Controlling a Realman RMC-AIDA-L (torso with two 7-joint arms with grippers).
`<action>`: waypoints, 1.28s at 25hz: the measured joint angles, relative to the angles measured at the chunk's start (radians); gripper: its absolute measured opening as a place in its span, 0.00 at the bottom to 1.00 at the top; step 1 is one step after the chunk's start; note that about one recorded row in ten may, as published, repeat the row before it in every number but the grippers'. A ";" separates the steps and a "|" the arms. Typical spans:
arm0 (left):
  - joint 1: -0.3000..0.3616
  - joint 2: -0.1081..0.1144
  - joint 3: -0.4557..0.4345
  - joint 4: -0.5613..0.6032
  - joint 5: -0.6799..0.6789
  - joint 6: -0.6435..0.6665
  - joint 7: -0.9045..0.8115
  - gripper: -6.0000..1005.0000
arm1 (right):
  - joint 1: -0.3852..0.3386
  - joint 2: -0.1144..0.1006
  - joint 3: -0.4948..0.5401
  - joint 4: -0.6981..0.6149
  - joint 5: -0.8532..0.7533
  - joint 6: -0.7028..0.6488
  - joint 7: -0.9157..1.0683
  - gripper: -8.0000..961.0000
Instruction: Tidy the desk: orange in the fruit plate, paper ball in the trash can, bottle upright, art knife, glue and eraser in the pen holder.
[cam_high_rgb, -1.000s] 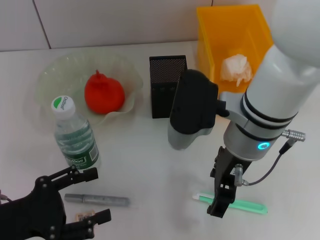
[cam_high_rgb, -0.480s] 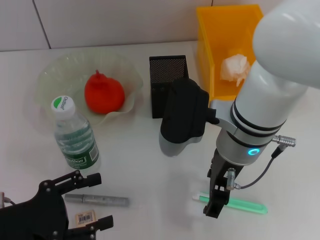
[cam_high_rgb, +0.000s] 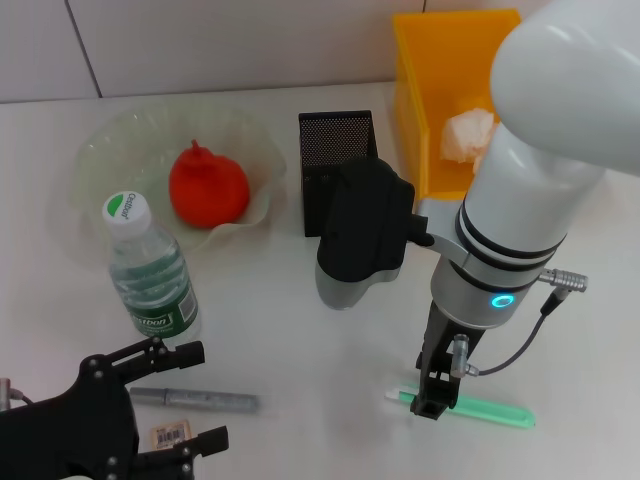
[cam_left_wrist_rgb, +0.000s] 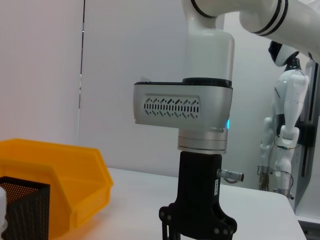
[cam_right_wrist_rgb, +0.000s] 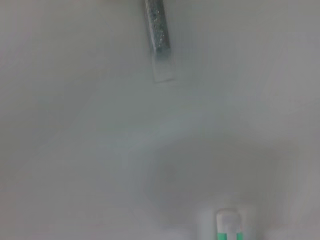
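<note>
The white desk (cam_high_rgb: 290, 320) stands by a tiled wall. One orange (cam_high_rgb: 207, 186) sits in the one fruit plate (cam_high_rgb: 120, 140). One paper ball (cam_high_rgb: 467, 136) lies in the yellow trash can (cam_high_rgb: 425, 80). One bottle (cam_high_rgb: 150, 268) stands upright. I cannot tell what is in the black pen holder (cam_high_rgb: 335, 150). The eraser (cam_high_rgb: 168, 436) lies below the spread fingers of the left gripper (cam_high_rgb: 190, 400). The right gripper (cam_high_rgb: 434, 397) is right over the green art knife (cam_high_rgb: 490, 411); its fingers are open; I cannot tell whether they are moving. One grey glue stick (cam_high_rgb: 195, 399) lies flat.
</note>
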 joint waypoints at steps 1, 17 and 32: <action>-0.001 0.000 0.000 0.000 0.000 0.000 0.000 0.81 | 0.000 0.000 0.000 0.000 0.000 0.002 0.000 0.71; -0.012 0.000 0.002 -0.001 0.000 -0.001 0.000 0.81 | 0.016 0.000 -0.030 0.043 0.004 0.042 -0.022 0.48; -0.017 0.000 0.002 -0.001 0.000 -0.001 0.000 0.81 | 0.030 0.000 -0.041 0.077 0.028 0.046 -0.025 0.46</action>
